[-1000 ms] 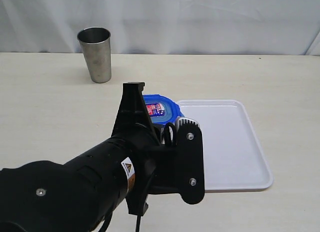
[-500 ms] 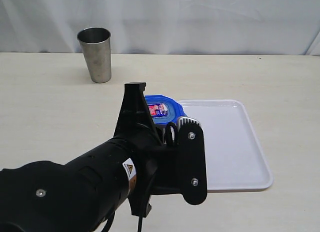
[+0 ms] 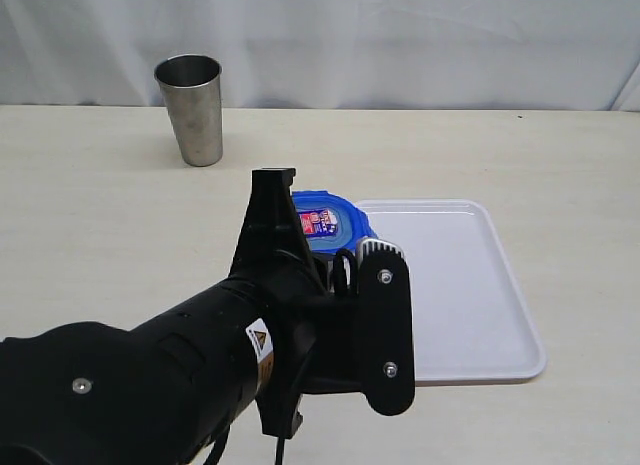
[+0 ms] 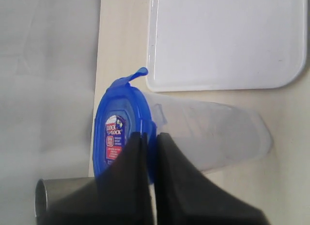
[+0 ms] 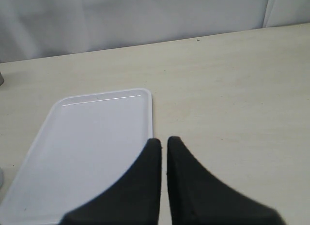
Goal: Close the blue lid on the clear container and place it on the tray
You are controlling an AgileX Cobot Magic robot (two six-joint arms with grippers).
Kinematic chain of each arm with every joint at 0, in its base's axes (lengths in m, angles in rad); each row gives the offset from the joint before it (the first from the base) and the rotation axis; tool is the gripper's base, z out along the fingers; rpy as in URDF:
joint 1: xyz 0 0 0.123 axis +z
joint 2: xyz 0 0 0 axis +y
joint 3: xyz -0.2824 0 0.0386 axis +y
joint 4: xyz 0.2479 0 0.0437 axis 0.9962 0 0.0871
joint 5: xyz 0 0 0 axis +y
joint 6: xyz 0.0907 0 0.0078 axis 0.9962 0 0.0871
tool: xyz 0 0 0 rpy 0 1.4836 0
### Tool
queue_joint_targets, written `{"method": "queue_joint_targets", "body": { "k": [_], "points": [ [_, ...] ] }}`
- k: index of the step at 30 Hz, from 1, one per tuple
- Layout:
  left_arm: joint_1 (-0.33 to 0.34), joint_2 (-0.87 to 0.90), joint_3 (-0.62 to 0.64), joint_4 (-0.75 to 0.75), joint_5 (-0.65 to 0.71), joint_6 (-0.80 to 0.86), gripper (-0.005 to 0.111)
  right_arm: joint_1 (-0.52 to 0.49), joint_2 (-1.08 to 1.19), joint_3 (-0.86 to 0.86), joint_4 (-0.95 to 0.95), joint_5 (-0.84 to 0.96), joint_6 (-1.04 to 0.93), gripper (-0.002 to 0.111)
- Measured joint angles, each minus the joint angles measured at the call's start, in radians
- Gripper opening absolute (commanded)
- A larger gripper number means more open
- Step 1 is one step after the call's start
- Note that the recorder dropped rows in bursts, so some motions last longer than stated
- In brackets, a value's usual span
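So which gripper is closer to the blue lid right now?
Left. The left gripper is closed on the rim of the blue lid, atop the clear container. The right gripper, shut and empty, hovers by the tray, apart from the lid.

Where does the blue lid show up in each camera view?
Exterior: lid at centre, by the tray's left edge, partly behind the arm.
Left wrist: lid at the left gripper's tips, near a tray corner.
Right wrist: not in it.
Shared landmark: the tray, in all three.
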State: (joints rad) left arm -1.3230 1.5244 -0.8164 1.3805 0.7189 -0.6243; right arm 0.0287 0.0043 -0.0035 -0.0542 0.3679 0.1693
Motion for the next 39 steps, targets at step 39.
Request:
{"method": "queue_joint_targets", "body": {
  "k": [39],
  "points": [
    [0.000, 0.000, 0.000, -0.006, 0.000, 0.027, 0.000, 0.000, 0.000, 0.000, 0.000, 0.000, 0.000, 0.005]
  ]
}}
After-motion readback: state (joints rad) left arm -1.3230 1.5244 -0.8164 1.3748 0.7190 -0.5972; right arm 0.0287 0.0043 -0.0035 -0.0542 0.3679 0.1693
